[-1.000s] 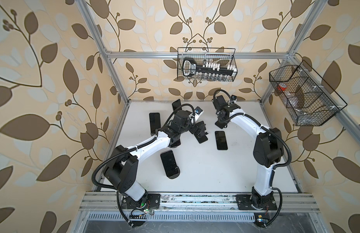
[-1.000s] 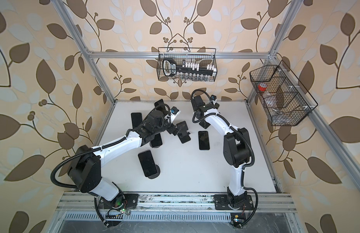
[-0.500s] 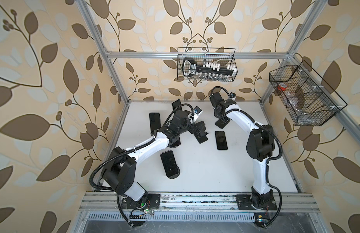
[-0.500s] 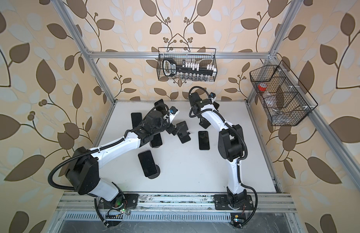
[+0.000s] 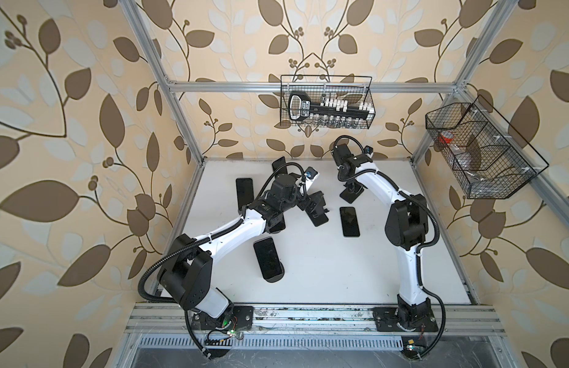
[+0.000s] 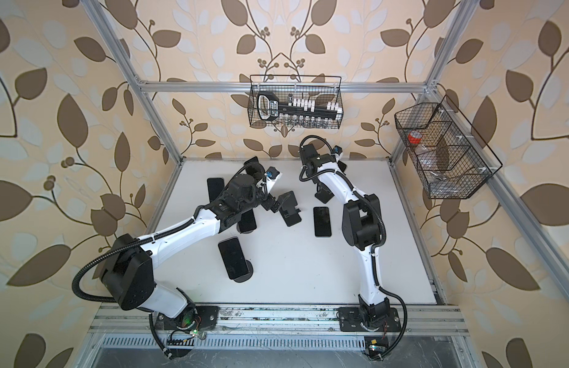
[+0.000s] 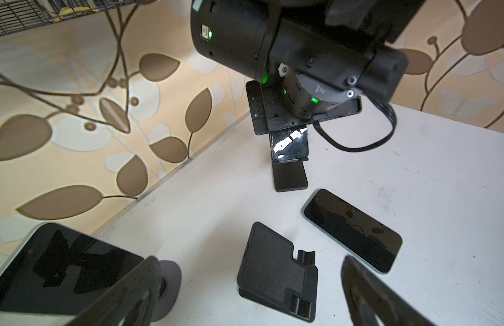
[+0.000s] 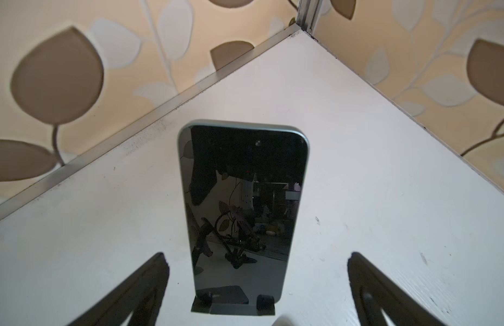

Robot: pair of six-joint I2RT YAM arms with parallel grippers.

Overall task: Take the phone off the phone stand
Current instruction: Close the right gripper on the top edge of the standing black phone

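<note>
The slim phone with a black glass screen and pale grey rim [image 8: 243,203] leans back, screen up, on a small black stand [image 8: 234,306]. Two short lips catch its lower edge. It stands on the white surface [image 8: 386,169] in the back half, right of the middle, with the back right corner beyond it.

The right fingers [image 8: 143,288] are spread wide on either side of the phone's lower half and are clear of it. The left fingers [image 7: 369,296] are also spread and hold nothing. They hover over an empty black stand [image 7: 276,271].

The phone is probably stiff and fairly light, with slick, breakable glass, so the faces are poor places to pinch. The two long rim edges look safest, gripped around mid-height, above the lips. The stand seems light and may lift or tip with the phone.
</note>
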